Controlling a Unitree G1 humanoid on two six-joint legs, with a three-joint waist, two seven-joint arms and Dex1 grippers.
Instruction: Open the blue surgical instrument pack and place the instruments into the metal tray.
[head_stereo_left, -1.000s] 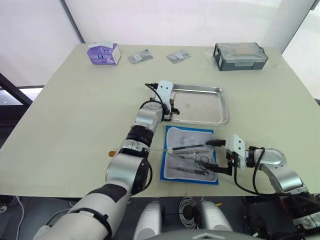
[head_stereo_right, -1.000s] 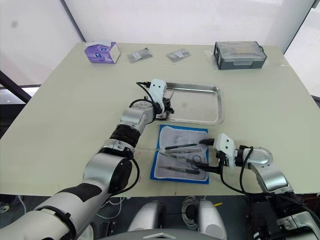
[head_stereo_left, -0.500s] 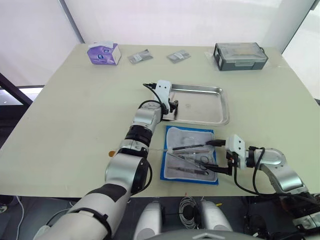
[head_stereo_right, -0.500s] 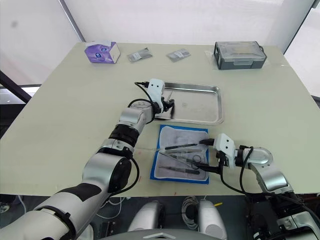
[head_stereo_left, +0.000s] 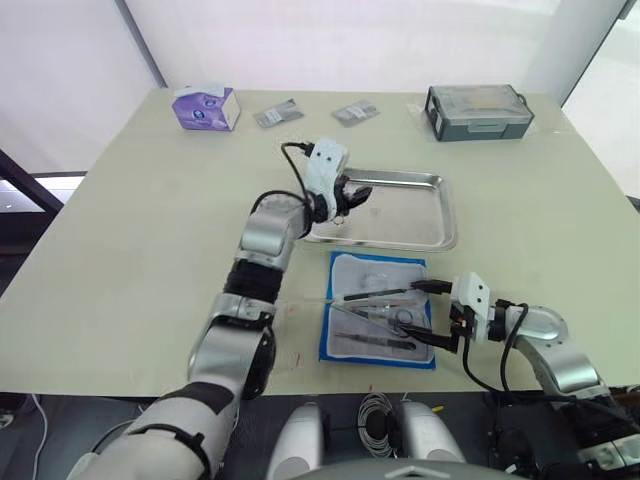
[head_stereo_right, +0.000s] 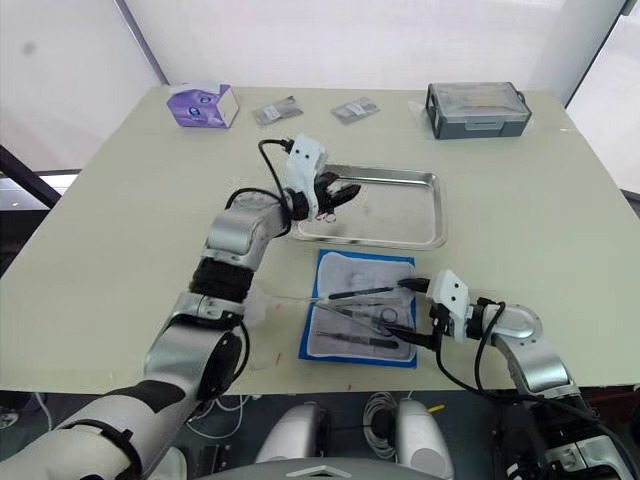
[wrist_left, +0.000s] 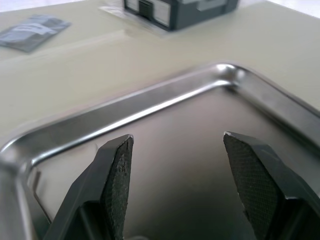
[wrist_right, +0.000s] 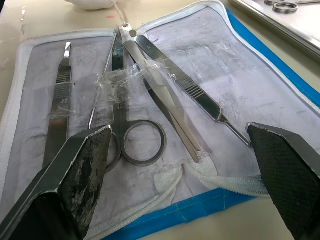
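While left gripper (head_stereo_left: 357, 192) gapes (empty) over metal tray (head_stereo_left: 425, 236), right gripper (head_stereo_left: 437, 312) spread.

The tray (head_stereo_left: 420, 215) floor lies mostly bare right of the left hand (head_stereo_left: 352, 194); the pack (head_stereo_left: 380, 310) lies just beside its near rim.

Table (head_stereo_left: 140, 240), mid-area: metal tray (head_stereo_left: 420, 235); pack (head_stereo_left: 345, 347) directly toward the near edge from it, instruments (wrist_right: 150, 90) lying on it. Far edge, left to right: tissue box (head_stereo_left: 206, 106), two sachets (head_stereo_left: 278, 114), lidded box (head_stereo_left: 478, 110). Left claw (head_stereo_left: 355, 196) over tray's left end, possibly ring handles (wrist_right: 280, 5) inside; right claw (head_stereo_left: 436, 312) at pack's right edge.
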